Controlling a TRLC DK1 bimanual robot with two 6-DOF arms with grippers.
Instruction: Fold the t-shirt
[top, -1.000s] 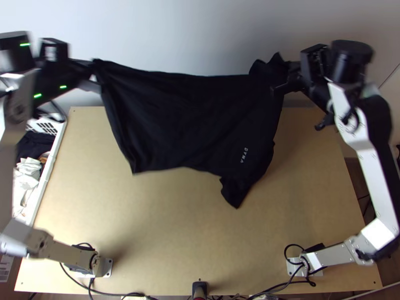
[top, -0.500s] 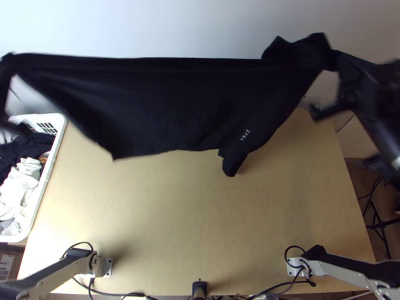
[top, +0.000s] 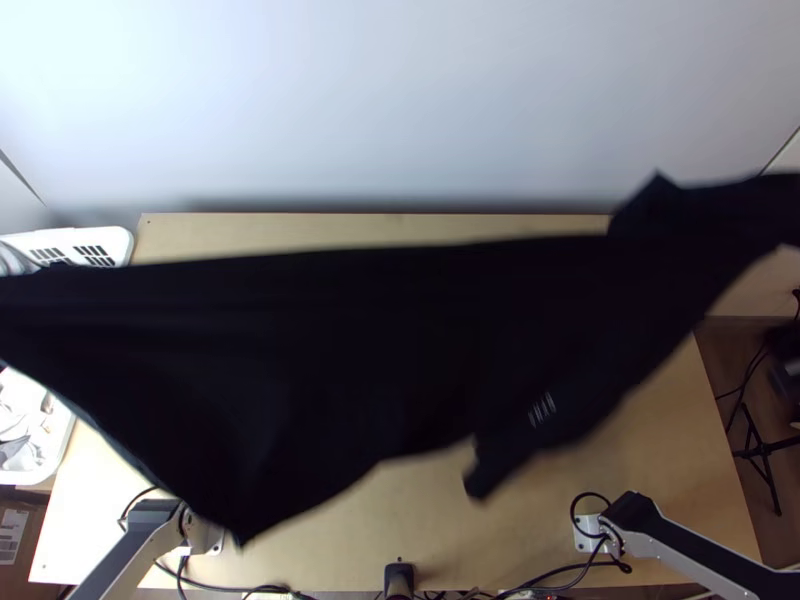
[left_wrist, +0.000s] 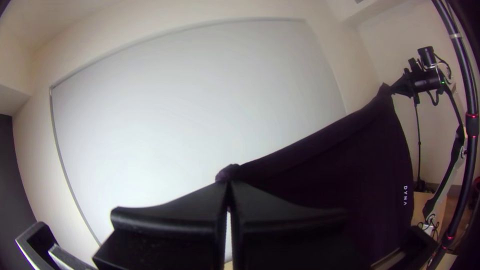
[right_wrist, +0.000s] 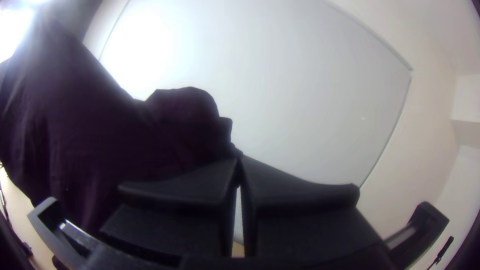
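Nearest you, the arm bases (top: 597, 535) stand on the worktop (top: 430, 530). Above it, your black shirt (top: 400, 350) stretches wide in the air — lower part hanging loose. Your left claw (left_wrist: 228, 184) is clamped on one upper end, your right claw (right_wrist: 239, 161) on the other — bunched there. Past the left edge sits a white basket (top: 118, 240); beyond, a pale wall (top: 400, 100).
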